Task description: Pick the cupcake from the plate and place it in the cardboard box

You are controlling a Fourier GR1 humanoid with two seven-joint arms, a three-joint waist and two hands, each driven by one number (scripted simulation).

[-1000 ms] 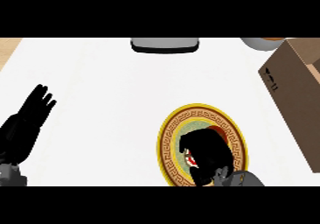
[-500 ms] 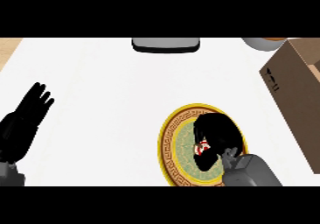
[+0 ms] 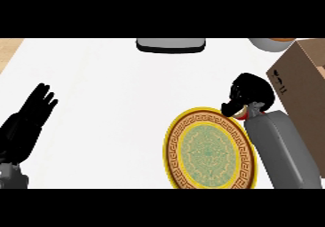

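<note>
My right hand [image 3: 251, 91] curls round the cupcake [image 3: 241, 116], hiding all but a red sliver, between plate [image 3: 208, 150] and box [image 3: 303, 84] at three o'clock; left hand [image 3: 27, 126] spread at nine.

Black right hand [image 3: 251, 91] and left hand [image 3: 27, 122] on smooth grey forearms [image 3: 283, 146].

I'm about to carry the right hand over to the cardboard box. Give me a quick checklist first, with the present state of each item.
1. Cupcake off the round gold-rimmed green plate: ok, nothing on the plate.
2. Right hand curled round the cupcake: ok, only a red sliver shows.
3. Brown cardboard box just right of that hand: ok.
4. Box opening free: cannot tell, it runs past the view's edge.
5. Left hand open, far left, out of the path: ok.
</note>
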